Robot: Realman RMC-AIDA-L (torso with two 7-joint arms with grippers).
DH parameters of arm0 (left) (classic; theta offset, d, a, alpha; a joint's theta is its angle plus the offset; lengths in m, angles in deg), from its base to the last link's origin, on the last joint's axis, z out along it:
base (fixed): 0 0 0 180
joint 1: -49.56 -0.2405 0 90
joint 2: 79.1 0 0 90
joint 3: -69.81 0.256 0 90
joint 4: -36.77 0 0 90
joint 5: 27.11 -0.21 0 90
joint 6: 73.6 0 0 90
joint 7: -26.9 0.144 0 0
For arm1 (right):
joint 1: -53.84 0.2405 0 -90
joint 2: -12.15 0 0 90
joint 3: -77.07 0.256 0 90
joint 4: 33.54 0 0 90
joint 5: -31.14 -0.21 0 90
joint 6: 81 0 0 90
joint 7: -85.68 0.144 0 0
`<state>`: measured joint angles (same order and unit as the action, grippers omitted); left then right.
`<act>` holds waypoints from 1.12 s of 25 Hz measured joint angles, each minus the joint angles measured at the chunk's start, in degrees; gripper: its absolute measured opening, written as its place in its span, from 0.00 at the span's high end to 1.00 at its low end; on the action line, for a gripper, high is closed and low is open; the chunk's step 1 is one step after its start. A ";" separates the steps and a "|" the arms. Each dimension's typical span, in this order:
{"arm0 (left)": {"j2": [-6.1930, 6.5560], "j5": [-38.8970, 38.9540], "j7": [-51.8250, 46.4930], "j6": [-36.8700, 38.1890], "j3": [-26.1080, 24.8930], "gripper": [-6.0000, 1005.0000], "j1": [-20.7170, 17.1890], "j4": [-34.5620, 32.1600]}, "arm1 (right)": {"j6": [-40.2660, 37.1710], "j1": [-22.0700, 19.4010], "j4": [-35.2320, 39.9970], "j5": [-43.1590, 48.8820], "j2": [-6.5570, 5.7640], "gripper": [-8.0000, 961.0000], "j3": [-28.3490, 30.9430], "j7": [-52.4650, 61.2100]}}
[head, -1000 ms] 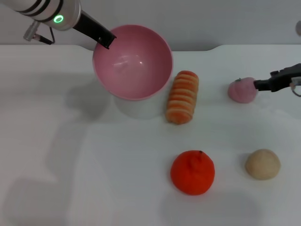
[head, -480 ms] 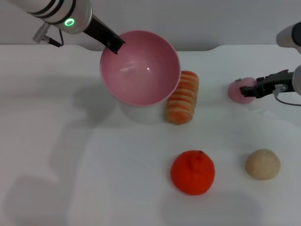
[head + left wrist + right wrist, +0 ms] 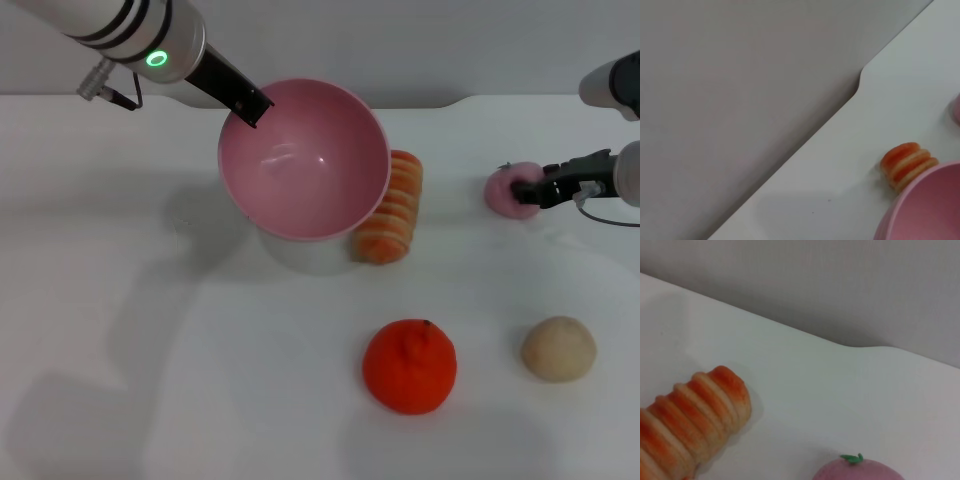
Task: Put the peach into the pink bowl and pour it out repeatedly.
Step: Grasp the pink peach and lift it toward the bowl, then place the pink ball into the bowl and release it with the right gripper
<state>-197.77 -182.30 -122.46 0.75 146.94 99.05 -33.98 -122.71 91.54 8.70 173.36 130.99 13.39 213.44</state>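
Observation:
The pink bowl hangs tilted above the table at back centre, its empty inside facing me. My left gripper is shut on its back-left rim. The left wrist view shows only part of the bowl's rim. The peach, pale pink with a small green stem, rests on the table at the far right. My right gripper reaches in from the right and sits against the peach's right side. In the right wrist view the top of the peach shows close below the camera.
An orange-and-cream striped bread roll lies just right of the bowl and between it and the peach. A bright orange tangerine and a beige bun sit nearer the front. The table's back edge meets a grey wall.
The left arm has carried the bowl to the right and slightly nearer. The right gripper has moved left onto the peach.

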 joint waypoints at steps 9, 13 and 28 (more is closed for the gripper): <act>0.02 0.00 -0.14 -0.13 0.21 0.95 0.08 -0.09 | 1.75 -0.36 -0.18 -0.02 0.09 0.70 -3.95 0.19; 0.02 0.00 -0.14 -0.24 0.21 0.95 0.07 -0.09 | 1.76 -0.67 0.45 -0.02 0.09 0.83 -4.08 0.32; 0.37 1.19 0.39 -2.30 -0.07 0.95 -2.01 0.49 | -11.84 -16.18 42.22 -6.49 0.72 0.95 -9.76 2.51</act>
<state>-197.40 -181.11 -122.07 -1.55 146.87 97.04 -33.50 -134.55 75.36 50.92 166.86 131.71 3.63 215.94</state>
